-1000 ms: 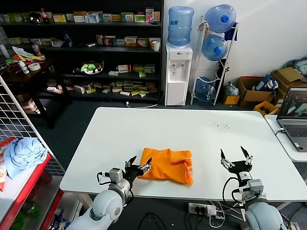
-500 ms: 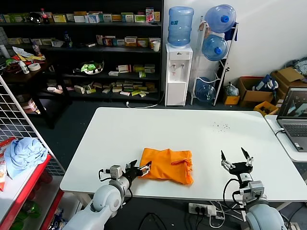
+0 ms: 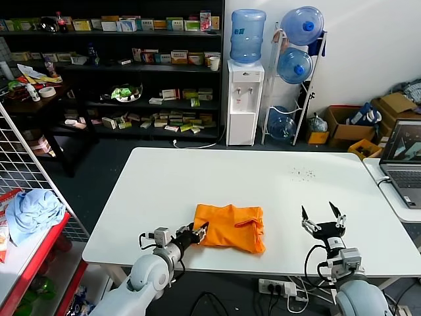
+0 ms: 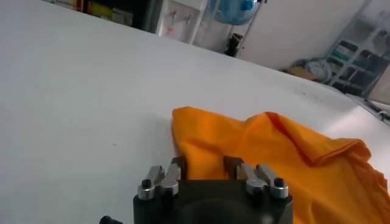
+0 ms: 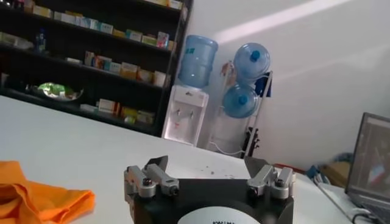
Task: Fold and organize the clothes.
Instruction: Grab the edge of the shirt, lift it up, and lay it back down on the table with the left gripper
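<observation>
Orange T-shirt (image 3: 229, 227): thin, limp, light; you're pinching near-left corner. Left gripper (image 4: 205, 167) half-closed, straddling hem, grip unconfirmed. Right gripper (image 3: 322, 216) idling wide open, empty.

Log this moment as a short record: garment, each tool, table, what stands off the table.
garment: orange T-shirt, loosely folded, lying on the near half of the white table
left tool: low at the shirt's near left corner, fingers on either side of the fabric edge
right tool: open, raised over bare table to the shirt's right, apart from it
laptop: on a side table at far right
blue cloth bundle: on the rack at left
</observation>
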Controlling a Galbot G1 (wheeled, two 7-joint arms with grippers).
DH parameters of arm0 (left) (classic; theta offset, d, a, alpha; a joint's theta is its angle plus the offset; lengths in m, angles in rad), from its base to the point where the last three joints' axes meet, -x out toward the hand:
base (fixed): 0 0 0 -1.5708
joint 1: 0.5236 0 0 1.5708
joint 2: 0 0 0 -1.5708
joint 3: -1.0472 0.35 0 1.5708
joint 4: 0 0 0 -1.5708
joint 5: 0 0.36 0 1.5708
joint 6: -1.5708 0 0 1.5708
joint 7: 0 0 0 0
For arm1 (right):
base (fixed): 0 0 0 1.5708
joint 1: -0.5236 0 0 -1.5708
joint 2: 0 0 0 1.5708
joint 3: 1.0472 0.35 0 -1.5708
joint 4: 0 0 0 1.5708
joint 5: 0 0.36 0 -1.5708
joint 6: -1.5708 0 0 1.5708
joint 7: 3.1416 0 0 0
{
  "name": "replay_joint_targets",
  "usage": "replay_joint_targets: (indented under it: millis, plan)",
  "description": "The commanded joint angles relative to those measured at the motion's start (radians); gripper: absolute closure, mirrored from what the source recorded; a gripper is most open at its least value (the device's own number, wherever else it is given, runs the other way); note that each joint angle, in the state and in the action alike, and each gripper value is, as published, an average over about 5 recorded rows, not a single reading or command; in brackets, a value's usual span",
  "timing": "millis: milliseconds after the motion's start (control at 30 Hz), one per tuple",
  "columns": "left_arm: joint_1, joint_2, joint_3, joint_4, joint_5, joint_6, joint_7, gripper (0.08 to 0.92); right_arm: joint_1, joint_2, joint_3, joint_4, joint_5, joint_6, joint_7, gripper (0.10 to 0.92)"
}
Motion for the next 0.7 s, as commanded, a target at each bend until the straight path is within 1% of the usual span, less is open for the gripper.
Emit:
replay_joint_targets:
  millis: [33,267,400,533,700]
  plan:
    - [0.004,0.005,-0.015,-0.009,0.008,-0.026,0.012,0.553,0.004,0.003,-0.002,0.0,-0.001,0.0,0.001,0.203]
    - [0.031,0.045,-0.072,-0.055,0.008,-0.039,0.006,0.761,0.023,0.005,-0.015,-0.014,0.0,0.0,0.001,0.203]
    - [0.056,0.085,-0.125,-0.082,-0.007,-0.024,0.002,0.853,0.05,0.009,-0.034,-0.027,-0.002,-0.004,0.002,0.203]
    - [0.075,0.151,-0.197,-0.085,-0.01,-0.003,-0.006,0.868,0.074,0.009,-0.051,-0.035,-0.001,-0.005,0.002,0.203]
    - [0.088,0.27,-0.295,-0.057,-0.005,0.024,-0.017,0.868,0.092,0.004,-0.058,-0.042,0.007,-0.005,0.001,0.203]
